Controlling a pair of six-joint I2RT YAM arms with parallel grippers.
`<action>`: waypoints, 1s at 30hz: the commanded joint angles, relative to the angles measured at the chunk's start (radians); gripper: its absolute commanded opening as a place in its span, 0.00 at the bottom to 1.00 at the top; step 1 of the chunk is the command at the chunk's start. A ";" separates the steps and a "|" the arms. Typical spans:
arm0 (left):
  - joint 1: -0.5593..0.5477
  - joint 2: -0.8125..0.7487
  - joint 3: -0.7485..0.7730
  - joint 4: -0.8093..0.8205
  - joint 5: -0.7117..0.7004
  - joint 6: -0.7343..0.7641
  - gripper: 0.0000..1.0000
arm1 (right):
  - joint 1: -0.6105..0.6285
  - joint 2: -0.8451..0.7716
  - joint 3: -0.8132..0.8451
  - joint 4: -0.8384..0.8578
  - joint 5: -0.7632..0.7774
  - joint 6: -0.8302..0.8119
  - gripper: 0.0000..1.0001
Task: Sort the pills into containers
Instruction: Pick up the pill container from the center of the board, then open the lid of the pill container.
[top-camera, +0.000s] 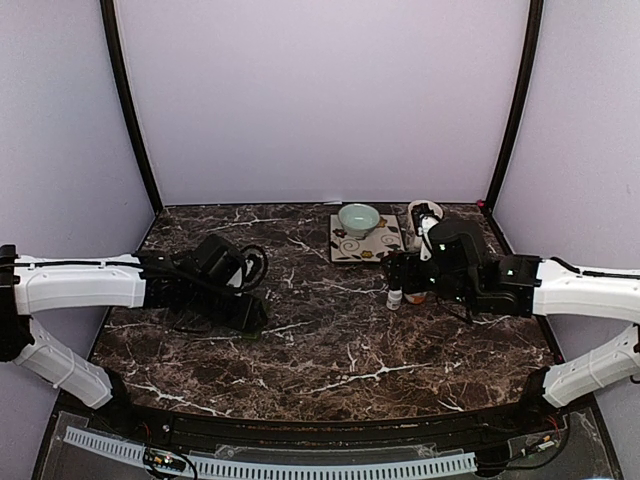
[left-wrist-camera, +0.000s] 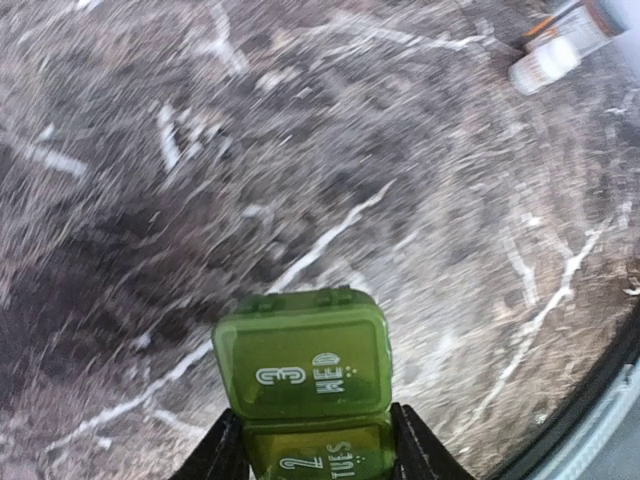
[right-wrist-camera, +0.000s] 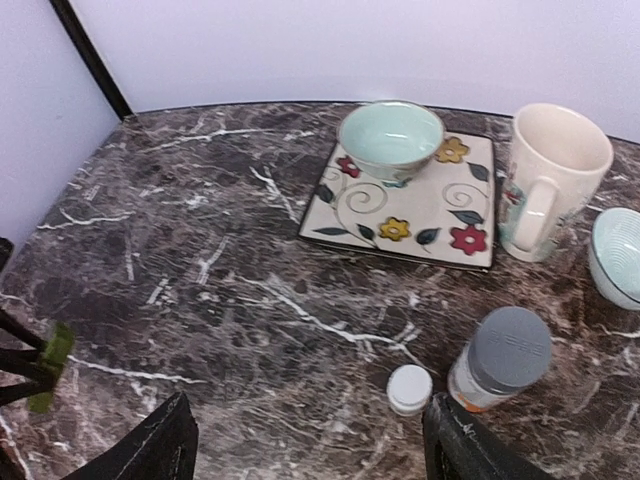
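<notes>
The left gripper (left-wrist-camera: 318, 445) is closed on the organiser (left-wrist-camera: 305, 365), clamped across its width at the cell marked 2 TUES, with one finger on each long side. The cell marked 3 WED is left standing free just beyond the fingertips. The organiser's long axis is thus aimed straight out from the jaws, in line with the fingers. Its printed lids are turned up toward the wrist camera, and both lids in view appear shut. It appears to be held off the table (left-wrist-camera: 420, 200), though the gap cannot be judged through the blur. The step in hand is judged to be lifting the organiser. It would best be kept level and lids up, lowered flat and released only once seated, with the lids then still to be opened. The right gripper (right-wrist-camera: 310, 435) is spread wide and nothing is held. A white bottle (right-wrist-camera: 409, 388) lies just ahead, toward the right finger, and a grey-capped bottle (right-wrist-camera: 503, 358) is close beside it. Farther ahead a plate (right-wrist-camera: 430, 215), bowl (right-wrist-camera: 390, 135) and mug (right-wrist-camera: 550, 180) are seen. No loose pills are visible.
</notes>
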 joint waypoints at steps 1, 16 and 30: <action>0.032 -0.021 0.041 0.136 0.167 0.079 0.40 | 0.022 -0.030 -0.021 0.206 -0.145 0.021 0.78; 0.117 0.004 0.053 0.398 0.631 0.114 0.36 | 0.042 0.097 -0.126 0.627 -0.525 0.156 0.81; 0.118 0.045 0.071 0.476 0.824 0.129 0.34 | 0.042 0.249 -0.127 0.861 -0.681 0.272 0.82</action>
